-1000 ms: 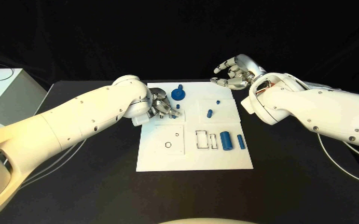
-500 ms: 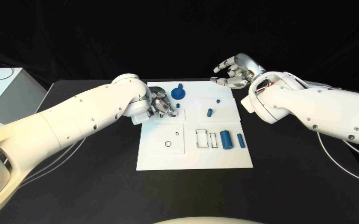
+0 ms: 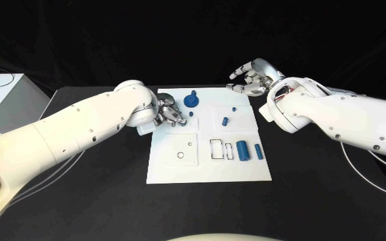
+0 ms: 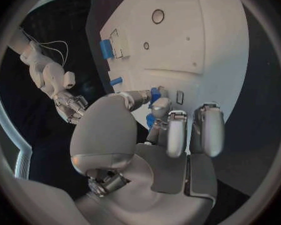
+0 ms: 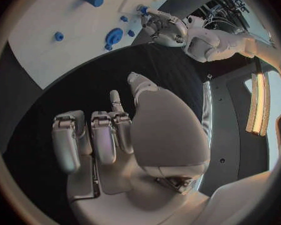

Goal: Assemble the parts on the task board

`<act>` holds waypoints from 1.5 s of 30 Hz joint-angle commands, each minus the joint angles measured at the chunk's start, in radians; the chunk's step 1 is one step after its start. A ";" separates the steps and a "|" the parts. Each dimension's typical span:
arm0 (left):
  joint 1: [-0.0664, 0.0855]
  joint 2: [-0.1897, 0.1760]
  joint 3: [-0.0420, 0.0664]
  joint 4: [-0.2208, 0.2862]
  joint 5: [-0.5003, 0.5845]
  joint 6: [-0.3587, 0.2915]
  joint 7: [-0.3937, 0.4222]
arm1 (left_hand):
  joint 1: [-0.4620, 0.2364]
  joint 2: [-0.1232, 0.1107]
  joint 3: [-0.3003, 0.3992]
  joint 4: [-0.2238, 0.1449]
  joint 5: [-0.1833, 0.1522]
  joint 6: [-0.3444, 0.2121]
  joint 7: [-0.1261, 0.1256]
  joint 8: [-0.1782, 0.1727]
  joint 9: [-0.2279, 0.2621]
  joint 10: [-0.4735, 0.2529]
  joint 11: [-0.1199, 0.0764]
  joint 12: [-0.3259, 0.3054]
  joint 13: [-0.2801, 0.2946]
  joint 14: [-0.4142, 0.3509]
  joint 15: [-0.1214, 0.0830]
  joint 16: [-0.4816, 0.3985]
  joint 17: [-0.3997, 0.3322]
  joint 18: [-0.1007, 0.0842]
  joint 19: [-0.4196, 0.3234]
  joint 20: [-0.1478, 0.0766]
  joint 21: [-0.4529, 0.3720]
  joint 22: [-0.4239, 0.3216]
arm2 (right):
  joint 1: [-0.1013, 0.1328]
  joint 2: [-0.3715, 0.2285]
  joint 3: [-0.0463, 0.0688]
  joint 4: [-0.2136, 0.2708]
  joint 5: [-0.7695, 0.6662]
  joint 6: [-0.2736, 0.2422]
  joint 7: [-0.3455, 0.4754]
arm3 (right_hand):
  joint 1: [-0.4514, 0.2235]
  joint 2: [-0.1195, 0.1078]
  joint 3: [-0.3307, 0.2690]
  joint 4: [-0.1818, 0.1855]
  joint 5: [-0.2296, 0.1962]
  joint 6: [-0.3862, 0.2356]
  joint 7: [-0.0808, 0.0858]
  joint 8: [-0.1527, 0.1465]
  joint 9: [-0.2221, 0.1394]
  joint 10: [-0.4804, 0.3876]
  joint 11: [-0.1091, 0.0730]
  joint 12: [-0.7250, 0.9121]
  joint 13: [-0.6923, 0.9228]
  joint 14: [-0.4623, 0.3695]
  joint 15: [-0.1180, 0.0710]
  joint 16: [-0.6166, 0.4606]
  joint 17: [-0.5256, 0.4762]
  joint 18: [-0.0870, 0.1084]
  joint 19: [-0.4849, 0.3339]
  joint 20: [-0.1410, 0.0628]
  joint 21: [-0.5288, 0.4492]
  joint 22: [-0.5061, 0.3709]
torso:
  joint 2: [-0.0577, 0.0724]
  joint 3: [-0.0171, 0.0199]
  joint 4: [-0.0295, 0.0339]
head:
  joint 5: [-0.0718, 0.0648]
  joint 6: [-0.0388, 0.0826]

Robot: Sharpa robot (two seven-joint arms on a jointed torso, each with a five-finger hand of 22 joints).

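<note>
1. The left hand (image 3: 170, 112) sits over the upper-left part of the white task board (image 3: 209, 168), fingers curled in around a small blue part (image 4: 156, 92) — the left wrist view shows the piece pinched between the thumb and a fingertip, just above the board's surface.
2. The right hand (image 3: 251, 79) hangs beyond the board's far right corner, over the black counter (image 3: 322, 196); its fingers are loosely bent and apart, with nothing in them, as the right wrist view confirms.
3. A larger blue part with a round head (image 3: 191, 100) stands near the board's far edge, just beside the left hand's fingers.
4. Two small blue parts lie in the upper-right area of the board — a tiny one (image 3: 234, 109) and, nearer the middle, a short peg (image 3: 226, 121).
5. Lower right, a thick blue cylinder (image 3: 242, 151) lies beside a slimmer blue pin (image 3: 259, 152), the two apart and roughly parallel.
6. To the left of the cylinder, a rectangular outline (image 3: 218, 149) marks the board; further left is a small ring-shaped marking (image 3: 181, 155).
</note>
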 commanded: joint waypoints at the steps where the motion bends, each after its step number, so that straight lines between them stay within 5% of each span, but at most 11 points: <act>1: 0.001 -0.007 0.001 0.012 0.011 -0.031 0.000 | -0.029 -0.006 0.134 -0.124 0.013 0.010 -0.010 0.090 0.207 0.021 -0.003 0.015 0.017 0.105 -0.010 0.010 0.262 -0.007 0.007 -0.007 0.000 0.027 | -0.001 0.000 0.000 0.001 -0.046 0.019 -0.004 | -0.011 0.003 -0.008 0.002 0.006 0.001 -0.002 0.005 0.001 0.062 0.002 -0.005 0.222 0.106 0.004 0.004 0.263 -0.014 0.105 0.008 0.002 0.263 | 0.000 0.0005 0.0009 | 0.001 0.000; 12: 0.001 -0.015 0.002 0.017 0.014 -0.023 -0.005 | -0.110 -0.007 0.181 -0.160 0.066 0.057 -0.031 0.100 0.238 0.058 -0.022 0.020 0.015 0.106 -0.027 0.011 0.263 -0.012 0.024 -0.020 0.010 0.050 | -0.003 0.000 0.000 0.000 -0.075 0.028 -0.012 | -0.014 0.002 -0.010 0.002 0.006 0.001 -0.002 0.006 0.002 0.061 0.002 -0.005 0.221 0.106 0.004 0.004 0.263 -0.014 0.105 0.008 0.002 0.263 | 0.000 0.0004 0.0010 | 0.005 0.003; 29: 0.001 0.031 -0.002 -0.011 -0.061 -0.046 -0.008 | -0.145 0.004 0.182 -0.167 0.075 0.094 -0.048 0.109 0.246 0.103 -0.037 0.050 0.058 0.106 -0.039 0.011 0.263 -0.017 0.039 -0.029 0.019 0.072 | -0.003 0.004 0.000 -0.002 -0.077 0.033 -0.016 | -0.014 0.001 -0.010 0.002 0.008 0.001 -0.002 0.006 0.002 0.061 0.002 -0.005 0.221 0.106 0.004 0.004 0.263 -0.014 0.105 0.008 0.002 0.263 | 0.004 0.0002 -0.0006 | 0.009 0.004; 45: 0.001 0.034 -0.004 -0.006 -0.129 -0.023 -0.014 | -0.156 0.005 0.181 -0.169 0.082 0.106 -0.053 0.112 0.243 0.111 -0.041 0.054 0.063 0.106 -0.042 0.011 0.263 -0.018 0.043 -0.032 0.021 0.078 | -0.003 0.002 0.000 -0.001 -0.077 0.034 -0.018 | -0.014 0.001 -0.011 0.001 0.010 0.002 -0.002 0.006 0.002 0.062 0.002 -0.005 0.222 0.106 0.004 0.004 0.263 -0.014 0.105 0.008 0.002 0.263 | 0.003 -0.0014 0.0003 | 0.010 -0.004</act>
